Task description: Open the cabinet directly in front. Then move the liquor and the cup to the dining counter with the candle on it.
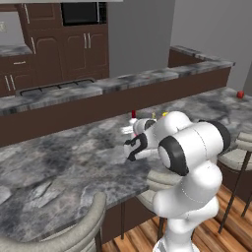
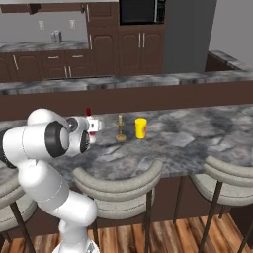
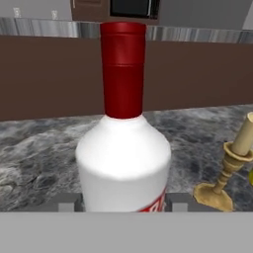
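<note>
You have the liquor (image 3: 123, 163) squarely between the finger tips of the end effector (image 3: 123, 202) — in the hand view one dark tip sits hard against each side of the bottle's white body, low down near the red label, so it reads as a grasp on the bottle. Whether the base already rests on the dining worktop (image 2: 197, 133) or hangs just above it, you cannot tell; the bottom of the bottle is hidden.

From the right base view the bottle's red cap (image 2: 88, 112) pokes up just beyond the wrist, with the candle (image 2: 120, 128) near it on one side and the yellow cup (image 2: 141, 128) standing just past the candle. The cup is therefore already on the worktop with the candle, and the bottle is over the same surface, upright.

Treat this bottle as tall, rigid and top-heavy, with a smooth surface that will probably slip if the squeeze eases while it is tilted. The wide body is the right place to hold — the narrow red neck would give less purchase and more swing. Likely glass, so set it down gently and flat.

Watch the candle: it is thin, on a small round foot, and would topple easily if brushed.
</note>
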